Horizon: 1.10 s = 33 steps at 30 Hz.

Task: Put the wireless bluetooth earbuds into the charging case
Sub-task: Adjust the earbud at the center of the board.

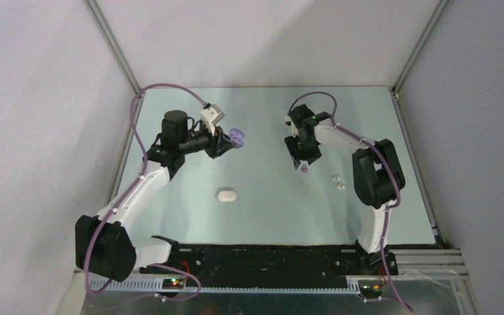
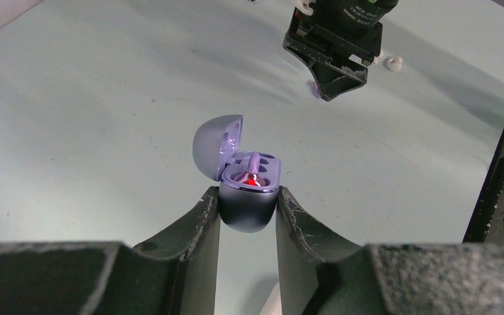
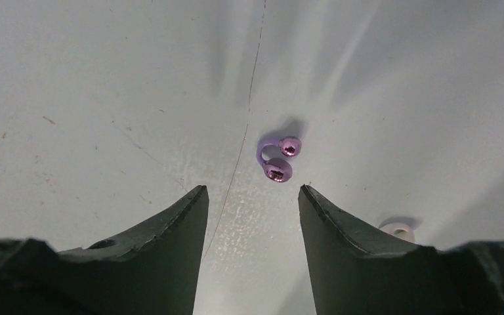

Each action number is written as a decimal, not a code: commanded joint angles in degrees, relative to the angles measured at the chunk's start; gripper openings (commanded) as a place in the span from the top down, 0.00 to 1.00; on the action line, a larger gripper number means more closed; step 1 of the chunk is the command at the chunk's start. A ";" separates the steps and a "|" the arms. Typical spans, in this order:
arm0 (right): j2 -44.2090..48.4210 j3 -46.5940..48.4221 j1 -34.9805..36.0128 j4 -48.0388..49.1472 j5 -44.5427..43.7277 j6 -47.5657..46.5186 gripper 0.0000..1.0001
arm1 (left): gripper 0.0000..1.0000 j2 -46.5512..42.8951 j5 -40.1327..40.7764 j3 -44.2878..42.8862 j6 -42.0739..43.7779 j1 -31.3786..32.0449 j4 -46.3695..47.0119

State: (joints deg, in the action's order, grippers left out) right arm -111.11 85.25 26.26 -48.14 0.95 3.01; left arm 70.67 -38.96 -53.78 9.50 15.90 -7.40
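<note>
Left end effector (image 2: 246,197) pinches glossy rounded purple case (image 2: 239,174); right end effector (image 3: 252,193) spread above shiny purple earbud (image 3: 277,159).

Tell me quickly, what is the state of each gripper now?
Left gripper: closed on the purple case.
Right gripper: open, empty, above a purple earbud.

Lab test cell — white panels (image 1: 26,98), aluminium framing (image 1: 115,46)

The pale green table (image 1: 269,216) carries a white case (image 1: 226,195), two white earbuds (image 1: 335,177) and one purple earbud (image 3: 277,170).
</note>
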 commanded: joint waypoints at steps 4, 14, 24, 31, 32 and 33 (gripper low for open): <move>-1.74 -0.42 2.19 1.20 -6.57 3.13 0.38 | 1.00 -2.08 0.86 0.55 0.51 0.10 2.17; -3.52 -0.61 3.40 1.13 -8.32 3.82 0.35 | 1.00 -2.51 1.38 1.48 0.29 0.01 2.78; -5.37 -1.14 3.15 2.72 -10.12 3.97 0.52 | 1.00 -2.57 1.78 1.48 0.26 -0.21 2.73; -6.12 -1.67 1.09 3.65 -10.07 3.16 0.57 | 1.00 -2.35 1.87 1.35 0.24 -0.45 2.74; -6.13 -1.76 0.73 3.95 -9.16 2.93 0.57 | 1.00 -2.38 1.87 1.33 0.21 -0.46 2.70; -6.05 -1.95 -0.13 4.12 -8.31 1.91 0.59 | 1.00 -2.38 1.91 1.31 0.23 -0.44 2.72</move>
State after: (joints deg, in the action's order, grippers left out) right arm -116.36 84.23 28.27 -46.00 -7.40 6.02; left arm 70.04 -37.63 -52.16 9.47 15.73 -6.74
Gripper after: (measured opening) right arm 0.432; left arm 0.352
